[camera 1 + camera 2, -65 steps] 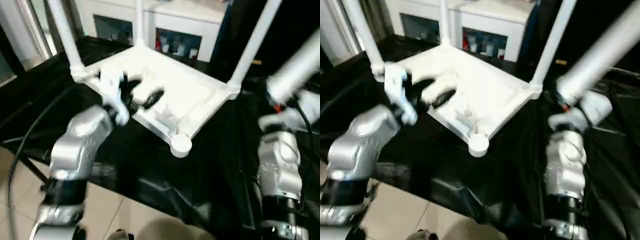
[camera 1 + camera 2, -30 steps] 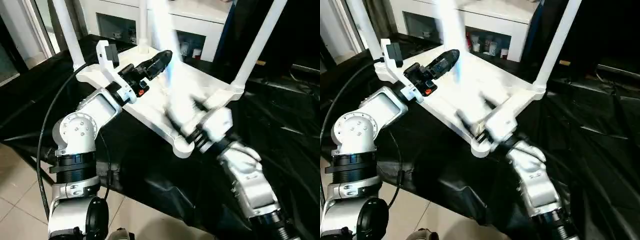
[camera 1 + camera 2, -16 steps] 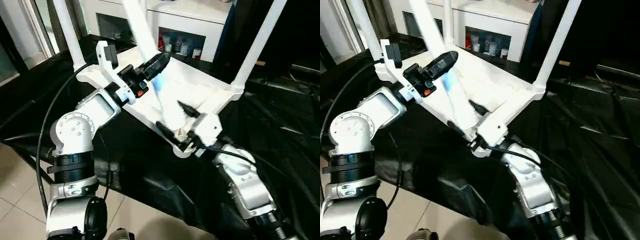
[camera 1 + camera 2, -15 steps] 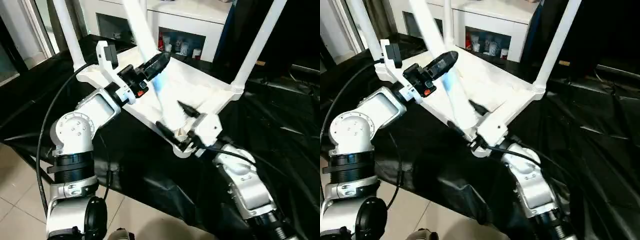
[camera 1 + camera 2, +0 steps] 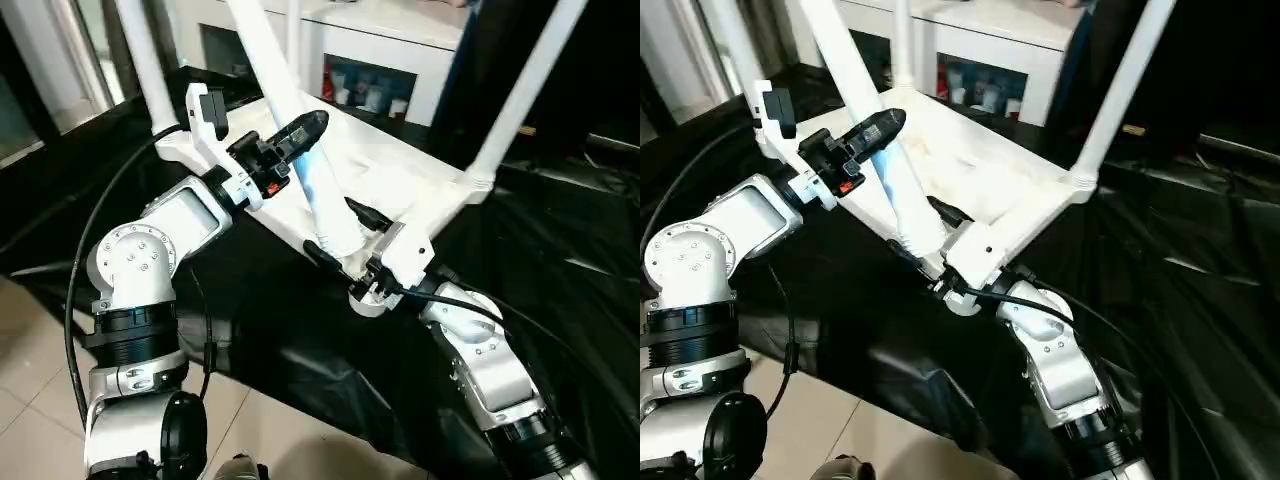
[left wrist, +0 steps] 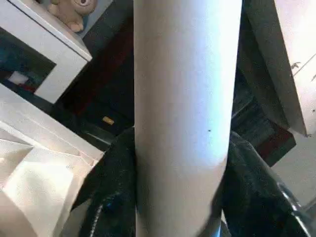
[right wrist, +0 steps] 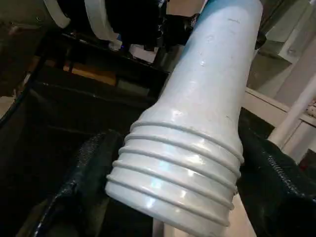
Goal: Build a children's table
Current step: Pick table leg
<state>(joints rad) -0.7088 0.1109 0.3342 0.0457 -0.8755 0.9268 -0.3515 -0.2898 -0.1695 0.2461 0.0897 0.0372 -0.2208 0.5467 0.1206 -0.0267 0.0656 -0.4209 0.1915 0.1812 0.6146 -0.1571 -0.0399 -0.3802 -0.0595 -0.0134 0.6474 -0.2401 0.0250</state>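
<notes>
A: Describe the work surface and the room.

B: The counter point(image 5: 560, 300) is covered with a black plastic sheet. Behind it stands a white cabinet point(image 5: 390, 50) with glass doors. The floor point(image 5: 40, 380) at the near edge is pale tile.

A: Where is the table top?

B: The table top point(image 5: 990, 175) lies upside down on the counter, ribbed side up. Three legs stand upright in its corner sockets: one at the left corner point(image 5: 145, 60), one at the far corner point(image 5: 293, 30), one at the right corner point(image 5: 525, 90). The near corner socket point(image 5: 368, 298) has no leg seated in it.

A: Where is the fourth leg relative to the jaws?

B: The loose leg point(image 5: 290, 120) slants from the top of the frame down toward the near corner. The left gripper point(image 5: 300, 135) has its jaws on either side of the middle of the shaft; in the left wrist view a black finger point(image 6: 111, 182) lies against each flank of the tube point(image 6: 182, 113), so the jaws appear closed on the leg, though full contact cannot be confirmed. The right gripper point(image 5: 345, 235) has its jaws spread around the lower end. In the right wrist view the threaded end point(image 7: 173, 182) sits between the two fingers point(image 7: 89, 173); whether they press on it cannot be told.

A: Is the threaded end in the socket?

B: No. It is just beside and above the near socket, tilted.
</notes>
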